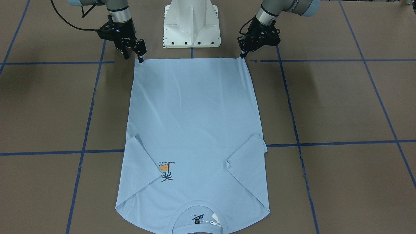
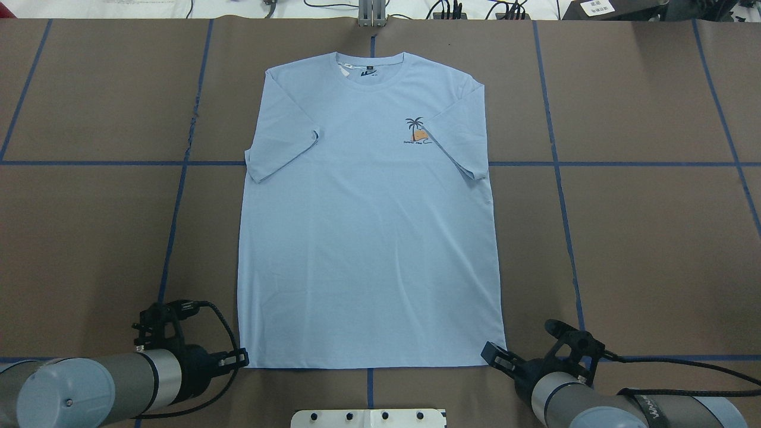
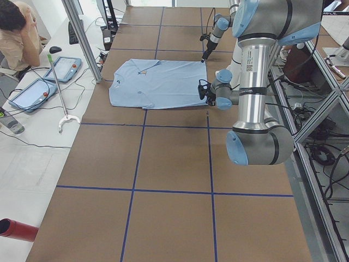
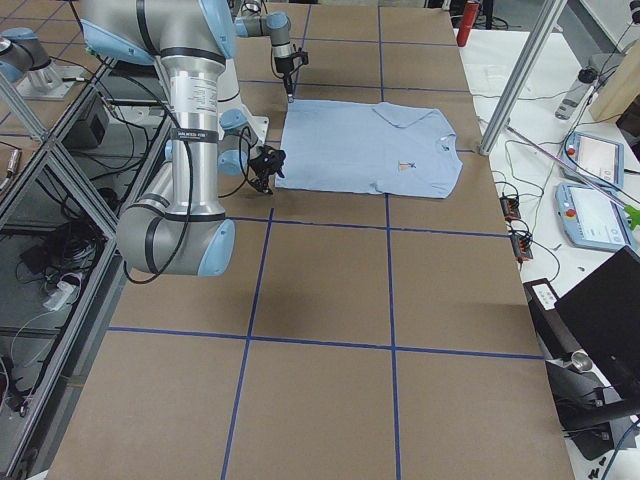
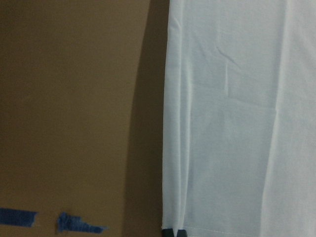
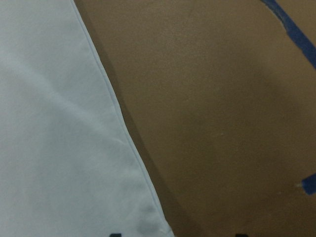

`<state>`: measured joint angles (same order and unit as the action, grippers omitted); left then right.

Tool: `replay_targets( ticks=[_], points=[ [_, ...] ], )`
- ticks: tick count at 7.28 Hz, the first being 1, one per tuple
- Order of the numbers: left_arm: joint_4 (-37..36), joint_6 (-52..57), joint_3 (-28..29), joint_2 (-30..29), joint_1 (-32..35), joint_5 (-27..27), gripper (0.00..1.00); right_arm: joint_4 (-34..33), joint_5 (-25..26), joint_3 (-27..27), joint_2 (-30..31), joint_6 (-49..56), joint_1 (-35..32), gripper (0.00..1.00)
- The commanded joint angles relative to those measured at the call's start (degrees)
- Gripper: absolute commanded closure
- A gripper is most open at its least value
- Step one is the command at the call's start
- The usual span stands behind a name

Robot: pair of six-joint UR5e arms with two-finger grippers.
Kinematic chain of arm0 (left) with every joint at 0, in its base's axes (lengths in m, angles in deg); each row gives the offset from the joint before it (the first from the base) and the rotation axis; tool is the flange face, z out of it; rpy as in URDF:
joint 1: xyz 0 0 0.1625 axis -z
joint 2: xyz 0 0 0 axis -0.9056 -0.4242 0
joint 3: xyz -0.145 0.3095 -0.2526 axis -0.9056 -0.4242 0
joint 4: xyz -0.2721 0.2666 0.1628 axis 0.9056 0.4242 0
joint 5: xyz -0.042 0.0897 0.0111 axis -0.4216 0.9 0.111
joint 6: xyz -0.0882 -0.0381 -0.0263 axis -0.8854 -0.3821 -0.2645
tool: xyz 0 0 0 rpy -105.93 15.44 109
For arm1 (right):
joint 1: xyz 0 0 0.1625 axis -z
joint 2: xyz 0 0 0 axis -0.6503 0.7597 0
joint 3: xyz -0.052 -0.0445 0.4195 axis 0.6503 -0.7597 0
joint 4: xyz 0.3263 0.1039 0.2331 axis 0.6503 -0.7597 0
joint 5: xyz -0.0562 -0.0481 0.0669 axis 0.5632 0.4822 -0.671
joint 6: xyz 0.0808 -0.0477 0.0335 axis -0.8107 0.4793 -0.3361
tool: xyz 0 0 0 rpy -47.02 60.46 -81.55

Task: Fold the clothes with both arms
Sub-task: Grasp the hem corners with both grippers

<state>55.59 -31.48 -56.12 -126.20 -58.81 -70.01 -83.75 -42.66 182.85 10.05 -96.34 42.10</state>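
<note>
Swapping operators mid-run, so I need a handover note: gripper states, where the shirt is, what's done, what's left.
Left gripper: tip at the T-shirt's hem corner on its side, fingers close together. I can't confirm a grip.
Right gripper: open, fingers straddling the other hem corner.
T-shirt: flat and front up on the table, hem nearest the base, collar at the far end.
Done: both sleeves are folded in over the chest.
Left: close the right gripper on its hem corner, then probably carry the hem up toward the collar. The body is not yet folded.
</note>
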Motion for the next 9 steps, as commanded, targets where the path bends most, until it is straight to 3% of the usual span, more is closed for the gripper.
replay_targets(
  ticks=[1, 2, 3, 4, 7, 9],
  points=[
    [0.0, 0.0, 0.0, 0.0, 0.0, 0.0, 1.00, 0.0, -0.2, 0.2, -0.2, 0.1, 0.0, 0.67],
    [0.0, 0.0, 0.0, 0.0, 0.0, 0.0, 1.00, 0.0, -0.3, 0.5, -0.2, 0.1, 0.0, 0.82],
    [0.0, 0.0, 0.0, 0.0, 0.0, 0.0, 1.00, 0.0, -0.3, 0.6, -0.3, 0.2, 0.0, 0.85],
    [0.0, 0.0, 0.0, 0.0, 0.1, 0.0, 1.00, 0.0, -0.4, 0.6, -0.6, 0.1, 0.0, 1.00],
    [-0.1, 0.1, -2.6, 0.2, 0.2, -1.3, 1.00, -1.1, -1.2, 3.5, -0.5, 0.5, -0.8, 1.00],
    [-9.0, 0.7, -13.1, 0.2, 1.2, -12.6, 1.00, -15.9, -9.4, 15.4, -0.3, 2.2, -3.5, 1.00]
  ],
)
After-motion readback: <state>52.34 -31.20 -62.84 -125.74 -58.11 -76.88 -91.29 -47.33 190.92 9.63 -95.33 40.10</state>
